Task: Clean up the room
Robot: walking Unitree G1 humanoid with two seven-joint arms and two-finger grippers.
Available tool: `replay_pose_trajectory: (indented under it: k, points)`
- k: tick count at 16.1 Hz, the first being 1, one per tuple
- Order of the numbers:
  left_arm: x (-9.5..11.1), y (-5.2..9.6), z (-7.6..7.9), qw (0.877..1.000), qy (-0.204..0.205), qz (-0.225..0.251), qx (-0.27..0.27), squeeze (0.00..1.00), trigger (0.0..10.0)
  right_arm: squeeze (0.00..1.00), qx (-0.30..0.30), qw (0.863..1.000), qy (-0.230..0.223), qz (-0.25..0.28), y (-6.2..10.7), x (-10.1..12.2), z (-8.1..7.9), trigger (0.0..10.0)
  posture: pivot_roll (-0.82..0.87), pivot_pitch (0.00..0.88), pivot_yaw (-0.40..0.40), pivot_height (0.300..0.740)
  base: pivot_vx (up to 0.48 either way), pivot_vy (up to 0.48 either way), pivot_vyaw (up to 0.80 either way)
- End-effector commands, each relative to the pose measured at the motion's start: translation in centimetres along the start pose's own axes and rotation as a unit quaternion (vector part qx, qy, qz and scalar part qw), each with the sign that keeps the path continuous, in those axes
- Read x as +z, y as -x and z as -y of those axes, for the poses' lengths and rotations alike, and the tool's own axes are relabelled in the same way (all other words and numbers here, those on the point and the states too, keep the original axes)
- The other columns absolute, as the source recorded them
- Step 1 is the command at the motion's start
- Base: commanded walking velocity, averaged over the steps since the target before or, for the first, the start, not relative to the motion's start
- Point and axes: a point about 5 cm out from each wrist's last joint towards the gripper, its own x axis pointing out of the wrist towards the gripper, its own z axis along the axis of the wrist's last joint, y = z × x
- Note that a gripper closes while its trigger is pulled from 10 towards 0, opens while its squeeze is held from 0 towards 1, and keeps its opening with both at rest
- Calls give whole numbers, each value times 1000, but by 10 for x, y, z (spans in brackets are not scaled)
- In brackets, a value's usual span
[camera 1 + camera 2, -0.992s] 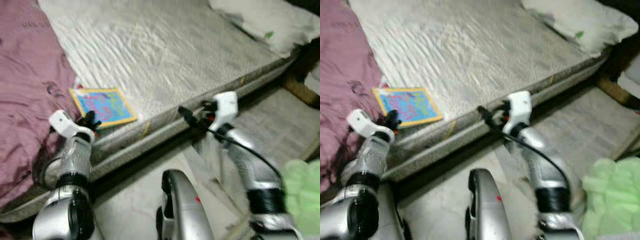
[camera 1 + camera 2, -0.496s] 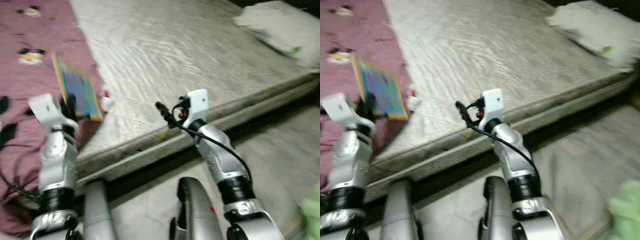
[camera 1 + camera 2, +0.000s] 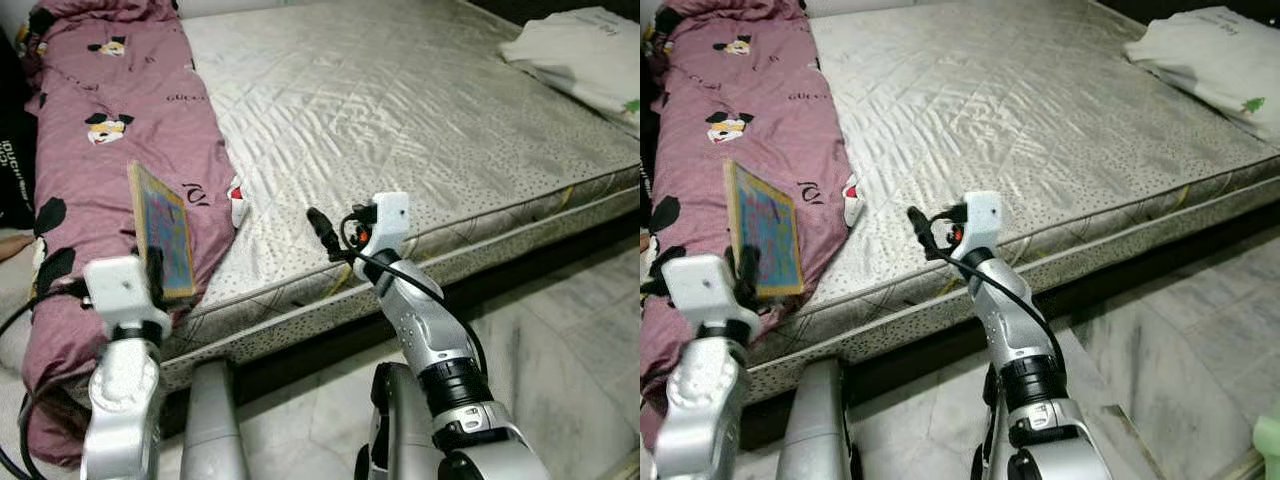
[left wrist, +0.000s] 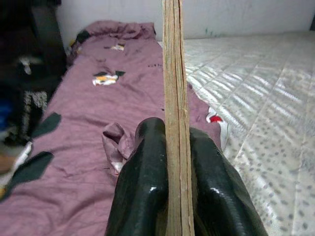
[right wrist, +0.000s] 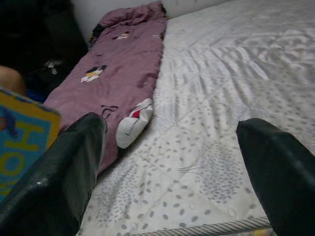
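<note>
My left gripper (image 3: 155, 272) pinched the book (image 3: 163, 231) upright above the pink blanket (image 3: 100, 150), right gripper (image 3: 318, 226) wide open and empty over the mattress (image 3: 420, 120); best carried level, grip firm.

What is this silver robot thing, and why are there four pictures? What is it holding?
It is a walking helper robot tidying a bedroom. Two pictures come from cameras in its head, like eyes, looking down at its own silver arms. The other two come from cameras on its wrists, looking along each claw's black fingers. In front of it is a big grey mattress with a purple blanket rolled along one side and a white pillow at the far corner. The left claw is squeezing a colourful book, holding it up on its edge. The right claw is open and empty, hovering over the mattress edge.
</note>
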Motion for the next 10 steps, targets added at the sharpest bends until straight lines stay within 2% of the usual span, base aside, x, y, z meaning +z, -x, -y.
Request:
replay_pose_trajectory:
  k: [1, 3, 5, 6, 10]
  points:
    - [2, 4, -4, 998, -44, -2, 33, 0, 10000, 0, -7, 1000, -7, 6, -2, 2, 1, 10000, 73, 0, -14, 541, 0, 0, 0]
    - [0, 6, -7, 997, -54, -9, 48, 0, 10000, 0, 8, 1000, -13, 15, 0, 5, 1, 10000, 62, 0, -11, 541, 0, 0, 0]
    - [4, 4, -5, 998, -55, 8, 38, 0, 10000, 0, 9, 999, -17, 37, 0, 12, 0, 10000, 58, 0, -10, 565, 0, 0, 0]
    - [6, 2, -2, 999, -40, 15, 22, 0, 10000, 0, 11, 999, -19, 40, -1, 14, -1, 10000, 47, 0, -7, 579, 0, 0, 0]
    - [12, -3, 5, 998, -46, 33, -3, 0, 10000, 0, 17, 999, -17, 48, -5, 19, -3, 10000, 42, 0, -3, 622, 0, 0, 0]
